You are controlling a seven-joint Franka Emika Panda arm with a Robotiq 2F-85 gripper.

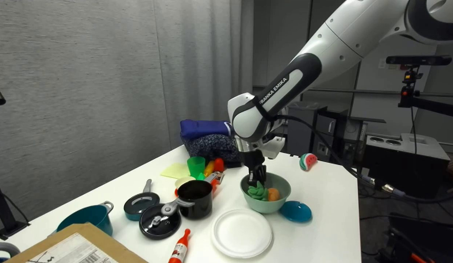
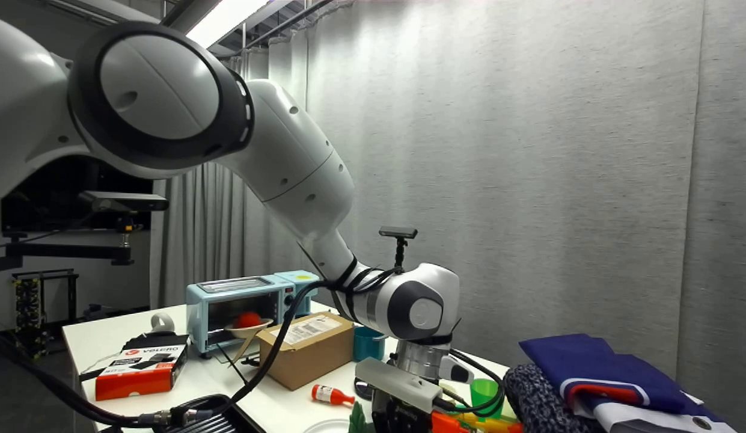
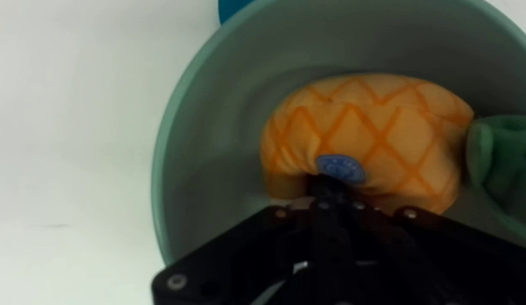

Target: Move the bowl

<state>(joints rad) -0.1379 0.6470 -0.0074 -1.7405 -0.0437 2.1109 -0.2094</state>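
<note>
My fingers (image 3: 324, 224) pressed together, tips down inside the green bowl (image 1: 264, 207) on the table (image 1: 328, 237), against the orange plush (image 3: 368, 131); can't tell if fabric's pinched. Bowl is round, no long axis, and its wall rings me: sideways push likely shifts it.

In an exterior view: gripper (image 1: 256, 180) reaches down inside pale green bowl (image 1: 265, 207), tips partly hidden behind green leafy piece (image 1: 257, 193). Orange piece (image 1: 273, 194) beside it, also in bowl. Blue dish (image 1: 297, 212) just beside bowl, contact unclear; white plate (image 1: 242, 233) near, all on white table (image 1: 332, 193). Watermelon toy (image 1: 308, 161) well apart, near table edge. Black pot (image 1: 197, 209), black lid (image 1: 153, 229) next to it. Red bottle (image 1: 180, 245) lying near plate. Green cup (image 1: 196, 167) farther back. Cardboard box (image 1: 107, 245) partly cut off.
</note>
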